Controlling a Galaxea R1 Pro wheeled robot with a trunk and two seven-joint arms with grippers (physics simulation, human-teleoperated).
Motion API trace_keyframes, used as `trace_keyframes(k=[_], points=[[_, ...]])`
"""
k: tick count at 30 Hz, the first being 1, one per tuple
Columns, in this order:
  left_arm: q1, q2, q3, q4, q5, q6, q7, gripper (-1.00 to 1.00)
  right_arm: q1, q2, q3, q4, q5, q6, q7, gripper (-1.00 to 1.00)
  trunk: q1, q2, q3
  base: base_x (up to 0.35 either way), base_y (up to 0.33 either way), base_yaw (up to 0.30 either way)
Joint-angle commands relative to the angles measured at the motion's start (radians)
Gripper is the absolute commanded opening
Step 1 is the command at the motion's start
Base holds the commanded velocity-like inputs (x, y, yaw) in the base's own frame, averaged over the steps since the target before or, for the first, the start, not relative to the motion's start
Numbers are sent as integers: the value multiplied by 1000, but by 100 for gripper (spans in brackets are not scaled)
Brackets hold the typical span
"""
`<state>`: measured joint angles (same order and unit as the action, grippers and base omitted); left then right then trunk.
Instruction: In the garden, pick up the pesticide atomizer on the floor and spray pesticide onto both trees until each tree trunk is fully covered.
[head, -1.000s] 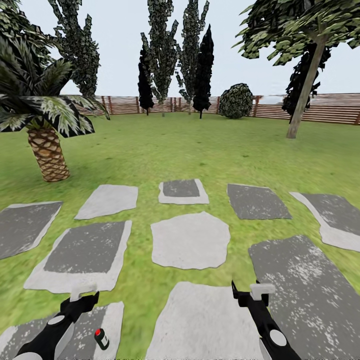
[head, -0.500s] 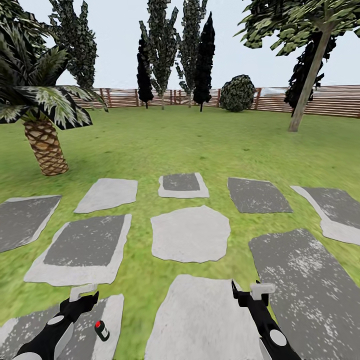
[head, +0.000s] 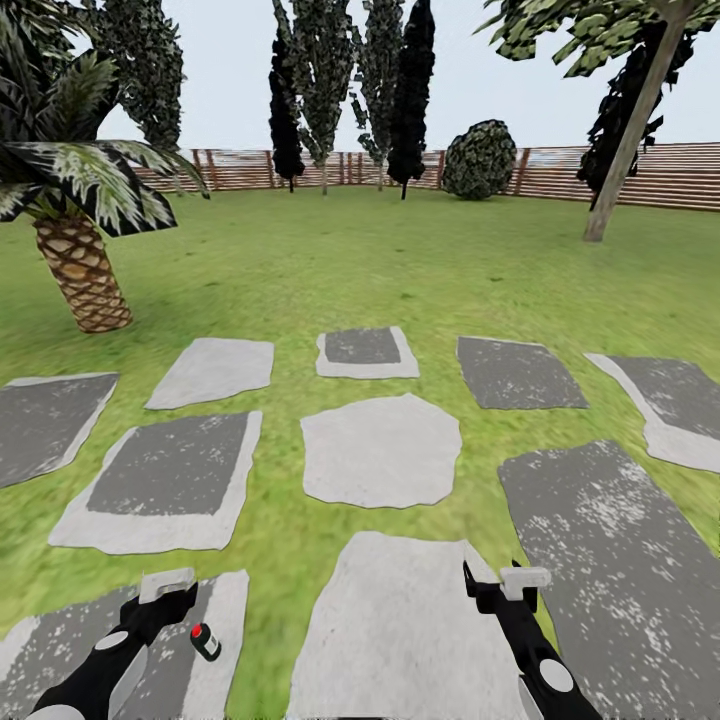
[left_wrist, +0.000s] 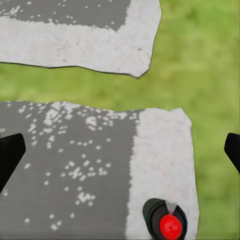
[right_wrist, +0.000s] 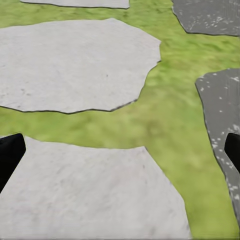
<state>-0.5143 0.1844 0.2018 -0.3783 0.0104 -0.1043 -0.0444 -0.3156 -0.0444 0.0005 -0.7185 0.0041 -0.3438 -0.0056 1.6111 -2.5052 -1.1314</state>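
The pesticide atomizer (head: 205, 641), a small dark green bottle with a red tip, stands on a grey stepping stone (head: 60, 650) of the floor, just right of my left gripper (head: 170, 598). In the left wrist view the atomizer (left_wrist: 165, 220) sits off to one side of my open left gripper (left_wrist: 120, 155), outside the gap and untouched. My right gripper (head: 492, 590) hovers open over a pale stone (head: 400, 640), and the right wrist view shows that gripper (right_wrist: 120, 152) holding nothing. A tree with a bare grey-brown trunk (head: 618, 160) rises far off at the right of the garden.
A scaly-trunked palm (head: 80, 275) stands at the left. Several flat stepping stones (head: 380, 450) lie in the grass ahead. Dark conifers (head: 410, 100), a round shrub (head: 480, 160) and a brown slatted fence (head: 650, 175) close the far lawn.
The whole picture has shifted upward, so the camera has moved. The atomizer now appears higher in view and nearer my left gripper. Both grippers stay open.
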Motion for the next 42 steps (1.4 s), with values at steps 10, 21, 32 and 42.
trace_keyframes(k=[10, 21, 32, 42], points=[[0, -2, 5, 2, 2, -7, -5, 100, 0, 0, -2, -1, 0, -3, -1, 100, 4, -3, -52, 0, 0, 0], [0, -9, 4, 3, 2, -11, -6, 100, 0, 0, -1, 0, -1, -3, -1, 100, 9, -5, -112, 0, 0, 0], [0, -14, 0, 14, 0, -68, -11, 100, 0, 0, -1, 1, 0, -3, -1, 100, 10, -5, -122, 0, -23, 0], [0, -13, -1, 27, -1, -83, -12, 100, 0, 0, -1, 1, 0, -3, -1, 100, 10, -5, -122, 0, -47, 0]])
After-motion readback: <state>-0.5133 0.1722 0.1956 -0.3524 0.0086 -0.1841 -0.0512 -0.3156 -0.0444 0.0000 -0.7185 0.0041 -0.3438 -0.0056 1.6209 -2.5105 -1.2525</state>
